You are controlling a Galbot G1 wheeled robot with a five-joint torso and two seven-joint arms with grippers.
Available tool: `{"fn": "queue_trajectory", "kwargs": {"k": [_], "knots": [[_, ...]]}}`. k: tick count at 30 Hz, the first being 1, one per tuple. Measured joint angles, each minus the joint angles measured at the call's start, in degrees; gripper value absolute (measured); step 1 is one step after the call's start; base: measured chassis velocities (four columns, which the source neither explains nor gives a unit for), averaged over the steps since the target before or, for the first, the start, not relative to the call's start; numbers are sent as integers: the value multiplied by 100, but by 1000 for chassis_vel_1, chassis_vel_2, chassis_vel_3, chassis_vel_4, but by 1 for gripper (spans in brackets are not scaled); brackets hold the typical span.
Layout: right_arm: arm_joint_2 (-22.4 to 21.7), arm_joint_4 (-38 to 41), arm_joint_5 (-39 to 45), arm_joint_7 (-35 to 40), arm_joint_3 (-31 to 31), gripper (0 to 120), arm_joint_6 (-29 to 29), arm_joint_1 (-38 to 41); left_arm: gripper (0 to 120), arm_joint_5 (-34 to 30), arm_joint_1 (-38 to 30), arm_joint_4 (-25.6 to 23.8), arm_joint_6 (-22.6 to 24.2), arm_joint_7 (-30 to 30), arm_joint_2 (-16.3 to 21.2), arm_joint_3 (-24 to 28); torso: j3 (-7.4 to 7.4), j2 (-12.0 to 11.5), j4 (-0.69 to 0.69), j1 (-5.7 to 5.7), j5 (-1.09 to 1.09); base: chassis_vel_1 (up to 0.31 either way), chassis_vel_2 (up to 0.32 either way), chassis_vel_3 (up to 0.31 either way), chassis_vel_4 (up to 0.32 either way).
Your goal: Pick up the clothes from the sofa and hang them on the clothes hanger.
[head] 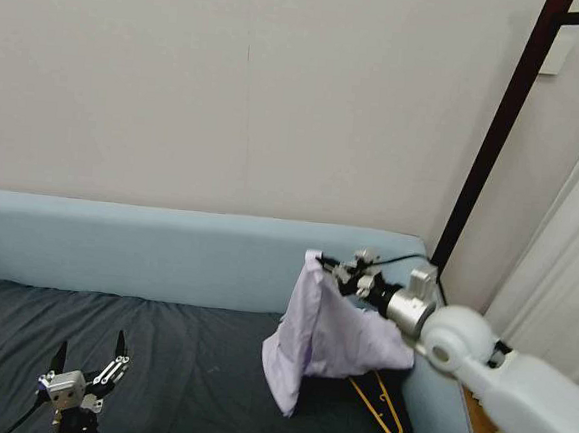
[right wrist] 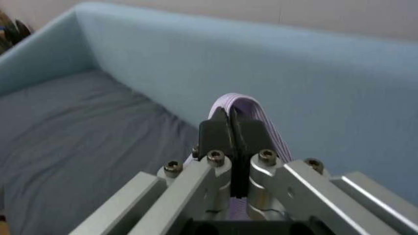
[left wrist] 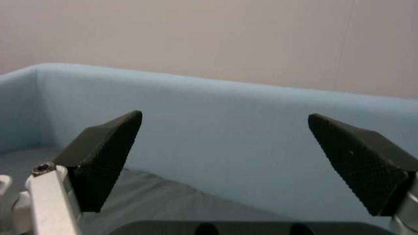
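A pale lilac garment [head: 322, 341] hangs in the air above the right end of the sofa, pinched at its top edge by my right gripper [head: 331, 271]. In the right wrist view the black fingers [right wrist: 230, 136] are pressed together on a fold of the striped lilac cloth [right wrist: 243, 103]. A yellow clothes hanger [head: 383, 405] lies on the dark seat under the garment. My left gripper [head: 90, 358] hovers low over the seat at the left, its fingers [left wrist: 104, 157] spread wide apart with nothing between them.
The sofa has a light blue backrest [head: 166, 252] and a dark grey seat [head: 177, 368]. A black upright pole [head: 491, 142] of a frame rises at the right by a white curtain [head: 565, 288]. Open seat lies between the two grippers.
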Motion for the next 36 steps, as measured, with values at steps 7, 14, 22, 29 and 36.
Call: {"fn": "queue_trajectory", "kwargs": {"k": [7, 14, 22, 29, 36], "knots": [[630, -734, -548, 138, -530, 0, 181, -440, 100, 82, 58, 278, 5, 131, 103, 175, 0, 0, 0, 0, -3, 0, 0, 0, 0], [1374, -1365, -830, 338, -846, 0, 373, -725, 100, 580, 222, 536, -199, 207, 70, 433, 0, 0, 2, 0, -1, 0, 0, 0, 0], [1457, -1073, -426, 478, -909, 7, 389, -768, 100, 764, 298, 623, -325, 305, 29, 569, 0, 1, 1, 0, -2, 0, 0, 0, 0], [1366, -239, 196, 1915, -926, 34, -412, -934, 100, 1003, 238, 819, -418, 468, 60, 821, 0, 1, 0, 0, -2, 0, 0, 0, 0], [1382, -58, 102, 2654, -801, 62, -836, -918, 100, 1108, 130, 974, -441, 670, 96, 1036, 0, 0, 0, 0, 0, 0, 0, 0, 0]]}}
